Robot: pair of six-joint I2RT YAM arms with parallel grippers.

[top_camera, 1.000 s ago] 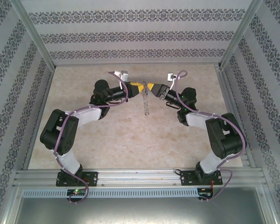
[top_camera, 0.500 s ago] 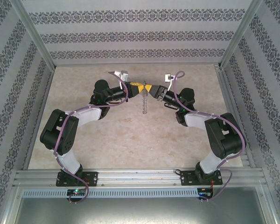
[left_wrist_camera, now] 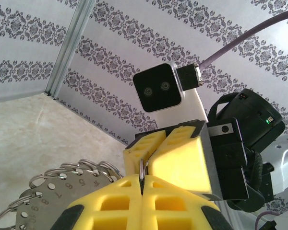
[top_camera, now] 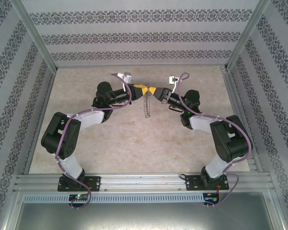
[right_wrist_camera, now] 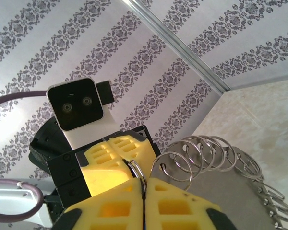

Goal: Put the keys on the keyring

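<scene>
Tension: left claw (left_wrist_camera: pixel 141 187) and right claw (right_wrist_camera: pixel 144 191) pinched one silver loop (right_wrist_camera: pixel 137 167) of the grey numbered metal-disc keyring (top_camera: pixel 146 107), dangling at 6 o'clock. Uneven pulling risked slippage.

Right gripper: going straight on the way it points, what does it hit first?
The left gripper, facing it nearly tip to tip; only a thin keyring loop sits between them, so contact likely comes almost at once.

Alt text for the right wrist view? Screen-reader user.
The right gripper, yellow fingers shut, pinches a small silver ring that the left gripper facing it also grips. At the picture's right is the keyring, a grey metal plate edged with wire rings, mostly against the marbled table top.
</scene>
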